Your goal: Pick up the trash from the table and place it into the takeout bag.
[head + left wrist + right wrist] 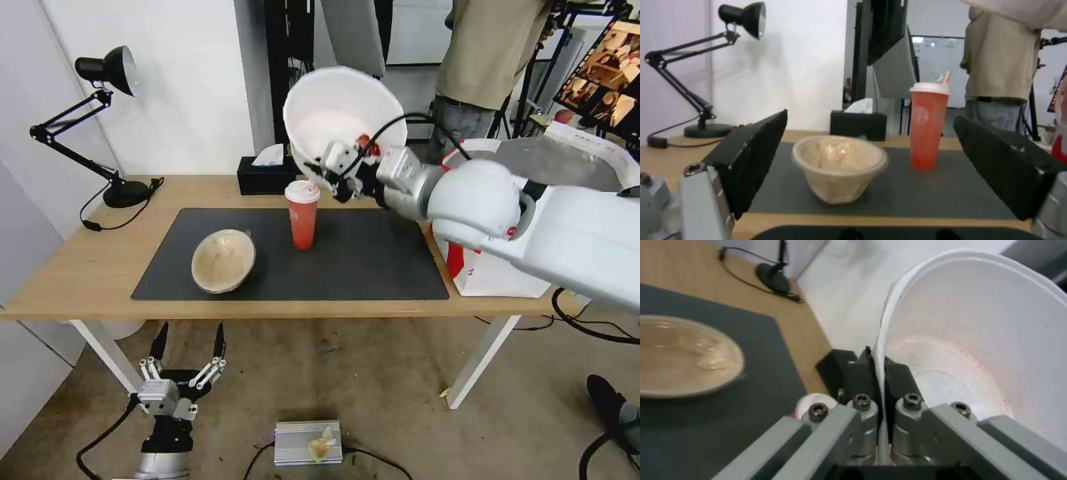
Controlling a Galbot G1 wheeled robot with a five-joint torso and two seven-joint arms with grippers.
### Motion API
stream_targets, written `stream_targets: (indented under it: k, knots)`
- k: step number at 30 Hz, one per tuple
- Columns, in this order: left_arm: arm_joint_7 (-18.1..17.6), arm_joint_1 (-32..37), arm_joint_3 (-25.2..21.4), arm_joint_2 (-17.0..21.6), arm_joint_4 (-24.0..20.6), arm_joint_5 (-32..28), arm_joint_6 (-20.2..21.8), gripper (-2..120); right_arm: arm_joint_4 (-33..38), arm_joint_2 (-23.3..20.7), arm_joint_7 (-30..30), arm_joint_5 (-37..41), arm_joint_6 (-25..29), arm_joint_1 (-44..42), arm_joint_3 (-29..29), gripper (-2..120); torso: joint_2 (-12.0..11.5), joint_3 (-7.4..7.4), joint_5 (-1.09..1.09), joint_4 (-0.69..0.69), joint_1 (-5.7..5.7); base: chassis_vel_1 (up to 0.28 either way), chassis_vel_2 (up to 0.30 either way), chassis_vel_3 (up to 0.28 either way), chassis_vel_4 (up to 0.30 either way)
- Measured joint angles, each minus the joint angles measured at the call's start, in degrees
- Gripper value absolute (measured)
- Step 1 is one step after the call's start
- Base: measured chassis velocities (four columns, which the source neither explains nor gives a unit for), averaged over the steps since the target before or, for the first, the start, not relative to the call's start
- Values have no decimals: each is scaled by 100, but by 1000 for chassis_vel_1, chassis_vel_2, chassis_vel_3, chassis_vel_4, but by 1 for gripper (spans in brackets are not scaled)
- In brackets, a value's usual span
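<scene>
our right arm reaches out from the right, across the far side of the long light-wood table [80, 280] with white legs. our right gripper [341, 175] is up in the air, and its two black fingers [862, 371] pinch the thin rim of the big white round bowl [340, 113] with red scraps. the bowl hangs tipped on its side, well above the table. its open mouth faces back toward us, and its bottom points away to the far wall. it is just above the red drink cup [303, 220] with the white lid, not touching it.

the red cup stands straight up on the dark grey flat mat [373, 267]. the tan shallow bowl [223, 260] sits on the mat near the cup, leaning a little, mouth up.

the big boxy white-and-red takeout bag [493, 277] stands at the right end of the table, partly behind our arm.

our left gripper [189, 343] waits a little above table height, in front of the front edge of the table, pointing forward. its black fingers [753, 153] are spread wide with nothing between them.

a black tissue box [263, 177] and a black desk lamp [107, 67] are at the back.
</scene>
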Motion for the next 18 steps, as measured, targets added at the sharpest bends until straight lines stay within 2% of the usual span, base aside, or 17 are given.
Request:
stream_targets:
  k: [6,10,18]
  knots:
    - [-5,-76,11,177,-168,-81,144,100,-13,-328,-58,50,-2,71,165,0,0,0,0,0,0,0,0,0,0]
    - [-12,-239,-41,563,-400,-298,364,100,19,-943,-158,-30,70,-46,424,0,0,0,2,-2,0,0,0,0,0]
    - [-19,-300,-25,796,-726,-452,586,100,157,-1527,-224,-215,157,-526,984,0,0,0,1,-2,0,0,0,0,0]
